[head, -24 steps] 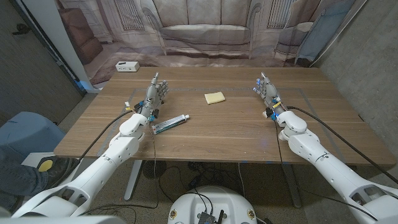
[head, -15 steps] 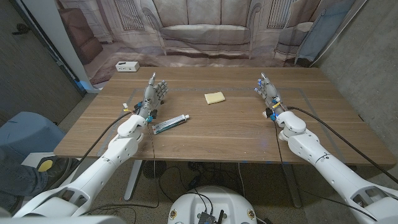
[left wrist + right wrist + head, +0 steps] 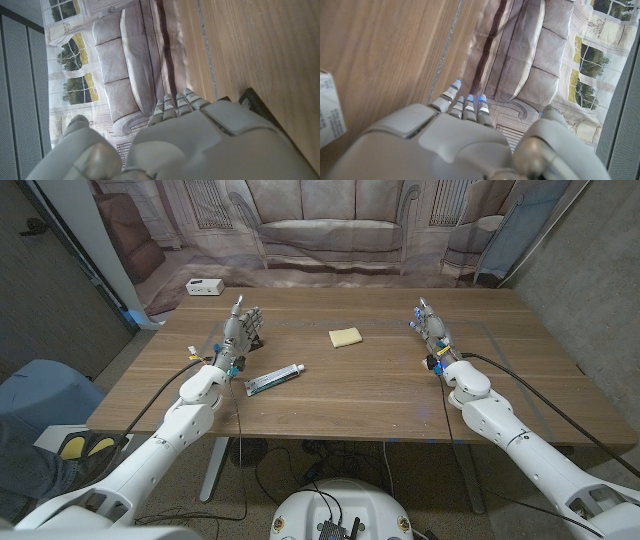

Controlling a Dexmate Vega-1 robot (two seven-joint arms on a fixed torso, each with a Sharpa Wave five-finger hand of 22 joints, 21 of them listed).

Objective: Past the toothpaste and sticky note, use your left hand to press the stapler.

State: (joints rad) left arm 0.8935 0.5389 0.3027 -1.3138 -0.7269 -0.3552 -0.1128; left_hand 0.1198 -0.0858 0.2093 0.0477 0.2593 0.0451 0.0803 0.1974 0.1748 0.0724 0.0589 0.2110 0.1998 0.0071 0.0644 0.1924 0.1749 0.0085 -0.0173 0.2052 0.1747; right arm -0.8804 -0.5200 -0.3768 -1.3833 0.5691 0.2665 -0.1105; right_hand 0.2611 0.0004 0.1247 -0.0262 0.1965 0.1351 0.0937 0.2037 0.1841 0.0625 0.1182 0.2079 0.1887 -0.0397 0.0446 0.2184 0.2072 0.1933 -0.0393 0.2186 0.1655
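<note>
My left hand (image 3: 240,330) stands at the far left of the table, fingers straight and together, holding nothing. A black stapler (image 3: 258,327) shows dark right behind its fingers; whether they touch it I cannot tell. The left wrist view has a black corner of the stapler (image 3: 249,97) just beyond the back of my left hand (image 3: 200,145). The toothpaste tube (image 3: 274,379) lies nearer the front, to the right of my left forearm. A yellow sticky note (image 3: 346,336) lies mid-table. My right hand (image 3: 430,328) stands on the right side, fingers straight, holding nothing.
A white box (image 3: 204,286) sits on the table at the far left corner. A printed sofa backdrop (image 3: 330,230) hangs behind the table (image 3: 380,395). A person's shoes (image 3: 85,447) show on the floor at the left.
My left hand and forearm have shifted a little to the left beside the stapler. The right arm, toothpaste and sticky note have not moved.
</note>
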